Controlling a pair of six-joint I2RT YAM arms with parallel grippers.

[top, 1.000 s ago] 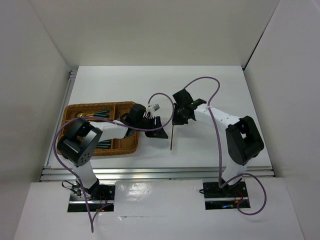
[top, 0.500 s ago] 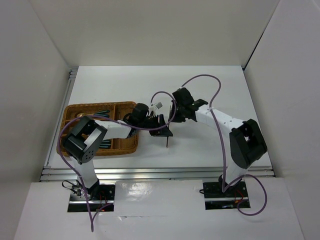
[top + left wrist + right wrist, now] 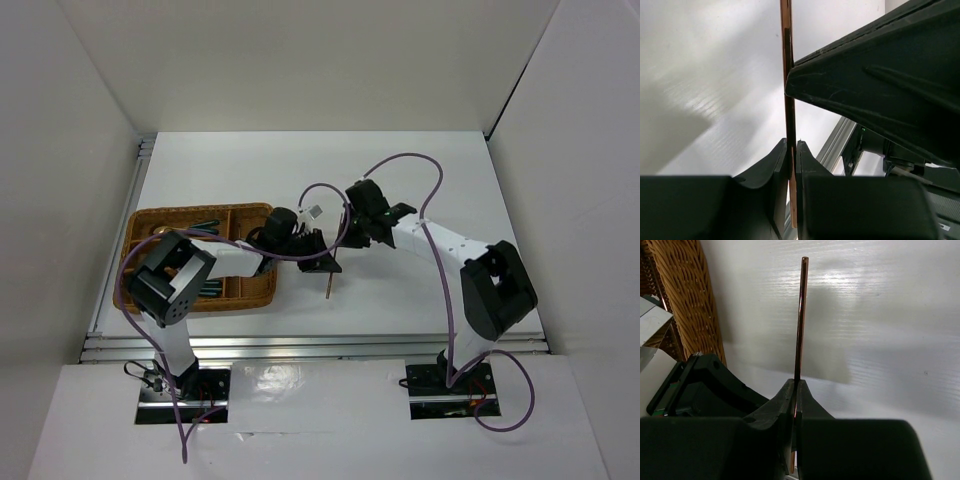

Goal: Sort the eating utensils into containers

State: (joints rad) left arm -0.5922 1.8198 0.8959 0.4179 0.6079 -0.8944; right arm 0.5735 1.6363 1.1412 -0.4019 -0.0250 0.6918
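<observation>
The left jaws, apart a moment ago, have been closed on the chopstick (image 3: 786, 60), which is also clamped in the right jaws over the bench (image 3: 420, 180), near the wicker tray (image 3: 200, 211). A handover toward the tray is judged begun, with release by the right jaws outstanding.

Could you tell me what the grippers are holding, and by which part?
Left gripper and right gripper both pinch one thin reddish-brown chopstick along its shaft, tip free.
</observation>
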